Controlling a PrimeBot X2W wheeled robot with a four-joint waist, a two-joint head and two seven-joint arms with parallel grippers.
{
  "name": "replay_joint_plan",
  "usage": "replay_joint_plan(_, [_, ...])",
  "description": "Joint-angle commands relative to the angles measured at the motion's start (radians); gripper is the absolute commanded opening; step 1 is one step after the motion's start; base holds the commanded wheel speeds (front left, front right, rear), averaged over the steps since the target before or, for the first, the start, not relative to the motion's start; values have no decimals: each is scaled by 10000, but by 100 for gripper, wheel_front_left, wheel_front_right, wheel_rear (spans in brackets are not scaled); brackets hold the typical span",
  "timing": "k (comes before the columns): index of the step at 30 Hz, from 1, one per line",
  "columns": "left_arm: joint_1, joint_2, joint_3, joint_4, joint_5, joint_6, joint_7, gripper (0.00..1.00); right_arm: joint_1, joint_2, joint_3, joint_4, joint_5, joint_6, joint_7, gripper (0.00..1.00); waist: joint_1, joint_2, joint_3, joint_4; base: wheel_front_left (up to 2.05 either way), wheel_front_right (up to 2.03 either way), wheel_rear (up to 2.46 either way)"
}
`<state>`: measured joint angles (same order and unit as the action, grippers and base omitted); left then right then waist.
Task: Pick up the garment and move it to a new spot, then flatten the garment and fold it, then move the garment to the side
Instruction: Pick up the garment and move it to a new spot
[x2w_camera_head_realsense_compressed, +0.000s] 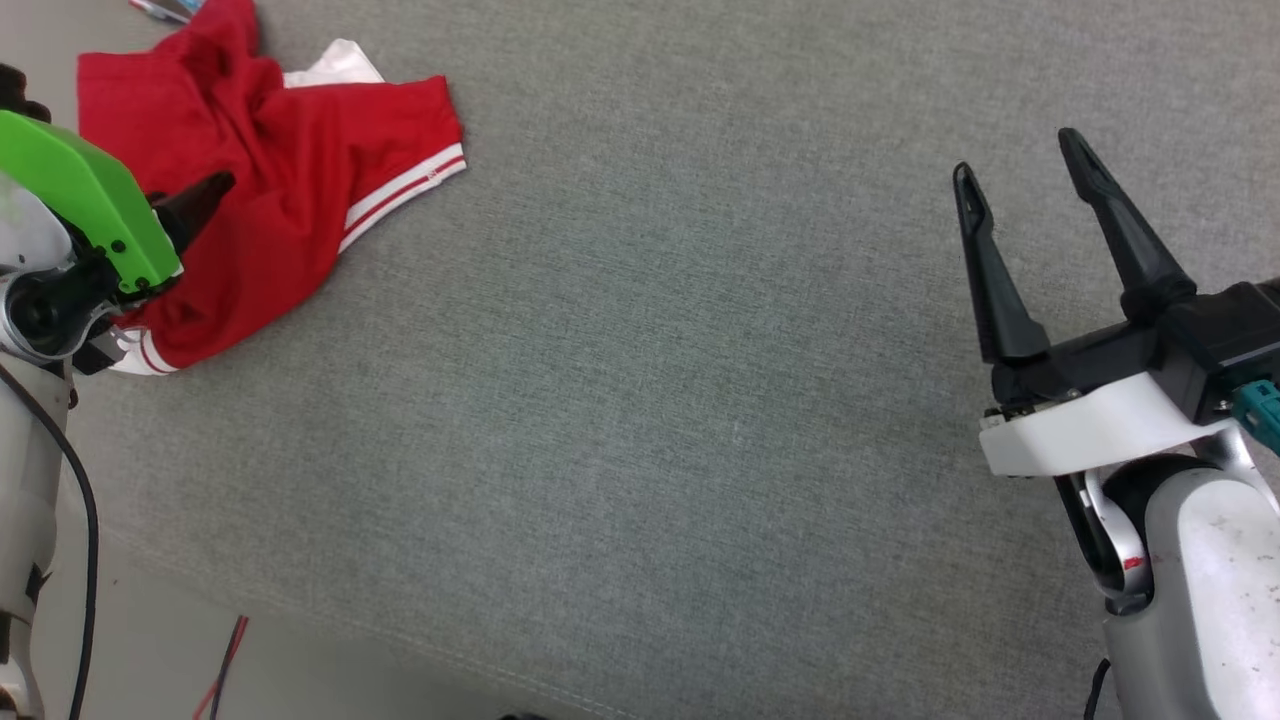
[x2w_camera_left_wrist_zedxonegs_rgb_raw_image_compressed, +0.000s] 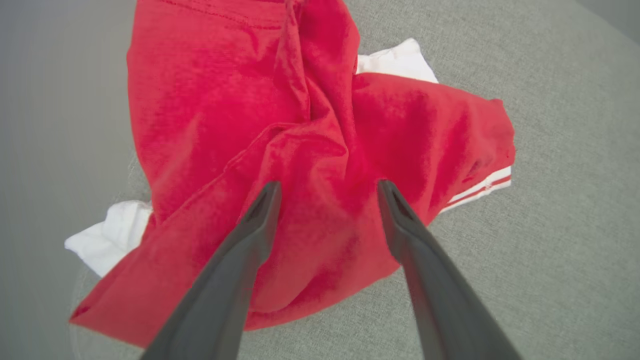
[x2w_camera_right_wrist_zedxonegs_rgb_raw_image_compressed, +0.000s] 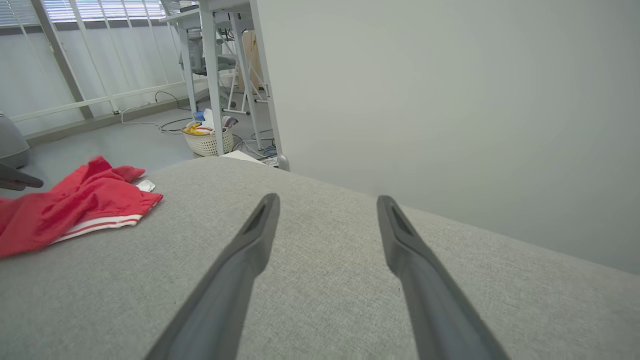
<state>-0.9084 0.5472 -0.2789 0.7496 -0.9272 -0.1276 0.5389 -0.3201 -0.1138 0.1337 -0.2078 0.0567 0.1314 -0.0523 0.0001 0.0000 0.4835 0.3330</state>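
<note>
Wrinkles run all through the garment (x2w_camera_head_realsense_compressed: 290, 200), which lies bunched at the far left corner of the grey upholstered surface (x2w_camera_head_realsense_compressed: 650, 400). White lining pokes out at two of its edges and striped trim shows on its right side. The left gripper (x2w_camera_left_wrist_zedxonegs_rgb_raw_image_compressed: 328, 186) is poised directly over this heap with its fingers spread apart. A raised ridge of red cloth lies between the tips and just beyond them (whether the tips touch the fabric cannot be told from the wrist view). That open, downward-pointing posture looks chosen for a pinch on the central fold, so the pick-up appears to be the step in hand. Nothing is flattened or folded yet.

Across the middle, the upholstery offers broad room, a likely place to set the cloth down. At the far right, the right gripper (x2w_camera_head_realsense_compressed: 1018, 155) hovers over the surface, well apart from the garment. Its fingers are also parted and hold nothing. It is probably kept aside because one arm is enough for the lift.
</note>
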Motion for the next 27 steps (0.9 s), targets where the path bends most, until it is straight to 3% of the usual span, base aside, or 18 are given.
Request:
replay_joint_plan(1, [-321, -7, -29, 254, -202, -30, 63, 100, -176, -62, -137, -162, -70, -7, 59, 100, -1, 0, 728, -337, 0, 0, 0])
replay_joint_plan(12, [-1105, -251, -781, 2470, -148, -13, 1218, 100, -192, -271, -623, -1242, -273, -7, 452, 100, -1, 0, 1198, -458, 0, 0, 0])
replay_joint_plan(15, [-1261, -484, -854, 2896, -249, 20, 1645, 0, -209, -295, -571, -1455, -274, -7, 565, 100, -1, 0, 1178, -455, 0, 0, 0])
replay_joint_plan(21, [-1588, -615, -981, 3140, 7, 43, 832, 0, -144, -274, -522, -1449, -214, -7, 618, 100, -1, 0, 914, -486, 0, 0, 0])
replay_joint_plan(27, [-1889, -156, -1259, 3012, 652, 16, -723, 0, 17, -52, -473, -1104, 106, -7, 302, 100, -1, 0, 177, -591, 0, 0, 0])
